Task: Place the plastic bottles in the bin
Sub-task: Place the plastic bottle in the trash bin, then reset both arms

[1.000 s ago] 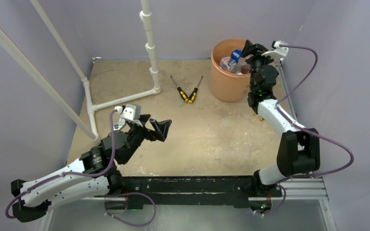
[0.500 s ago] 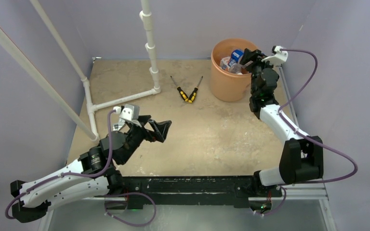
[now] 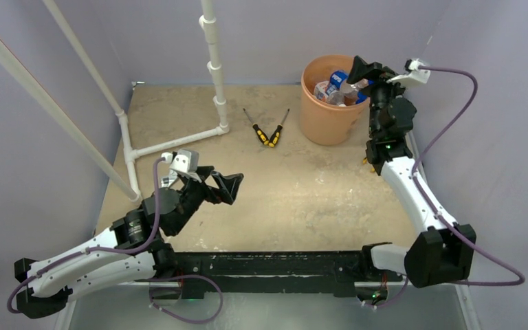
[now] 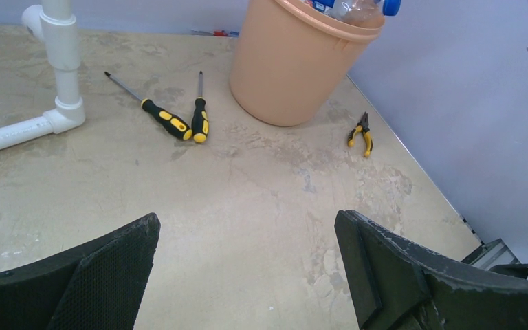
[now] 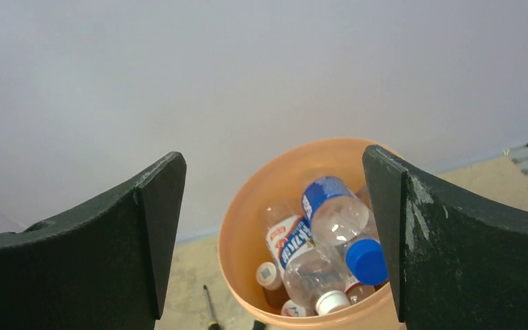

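Hovering above the far right rim of the bin (image 3: 320,117), the right pincer (image 5: 273,179) is seen with its jaws spread wide. Nothing is held between them.

- The plastic bottles (image 5: 333,210) are found inside the bin, directly below and just ahead of that pincer. They are heaped loosely with no shared long axis. A blue-labelled one lies tilted, its blue cap turned toward the wrist camera. Others are stood or leaned with white caps upward.
- No bottle is seen on the table (image 4: 247,179) in any view. What may be hidden behind the bin or under the arms cannot be told.
- The left pincer (image 4: 247,237) is held well above the near left part of the table, jaws wide and empty. It is pointed toward the bin but is well apart from it.
- Two screwdrivers (image 4: 182,124) are laid in a V, handles touching, just left of the bin. Pliers (image 4: 361,134) are lying near its right side. A white pipe (image 4: 62,69) is standing at far left.

Judgement: the right arm is much the nearer to the bin, and its load is taken to be delivered. With no bottle left in sight, no further grasp is called for. A lift up and back clear of the rim is expected, and the rim must not be clipped.
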Robot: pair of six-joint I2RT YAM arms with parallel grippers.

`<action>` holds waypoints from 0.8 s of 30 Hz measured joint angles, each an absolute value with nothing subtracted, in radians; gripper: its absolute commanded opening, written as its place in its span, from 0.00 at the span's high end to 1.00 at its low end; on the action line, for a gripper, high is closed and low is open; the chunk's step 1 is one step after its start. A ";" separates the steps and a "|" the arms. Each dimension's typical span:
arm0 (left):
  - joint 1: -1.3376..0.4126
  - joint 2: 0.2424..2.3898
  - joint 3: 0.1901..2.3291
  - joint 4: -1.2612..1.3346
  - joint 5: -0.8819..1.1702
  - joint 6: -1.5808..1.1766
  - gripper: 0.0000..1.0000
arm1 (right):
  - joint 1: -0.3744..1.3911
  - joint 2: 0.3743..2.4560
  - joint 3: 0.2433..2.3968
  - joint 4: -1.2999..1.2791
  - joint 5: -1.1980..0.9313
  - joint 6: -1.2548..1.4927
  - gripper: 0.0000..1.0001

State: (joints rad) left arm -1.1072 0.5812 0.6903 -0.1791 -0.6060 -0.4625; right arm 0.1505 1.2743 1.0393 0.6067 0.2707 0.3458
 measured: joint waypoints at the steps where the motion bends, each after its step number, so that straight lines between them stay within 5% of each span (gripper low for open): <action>1: -1.108 0.581 0.691 -0.182 -0.607 -0.463 0.00 | 0.150 1.255 1.044 0.603 0.270 0.345 0.01; 14: -1.108 0.624 0.741 -0.267 -0.783 -0.550 0.01 | 0.150 0.861 0.886 0.426 0.210 0.447 0.01; 24: -1.106 0.908 0.963 -0.619 -1.079 -0.836 0.01 | 0.149 0.508 0.739 0.205 0.136 0.648 0.01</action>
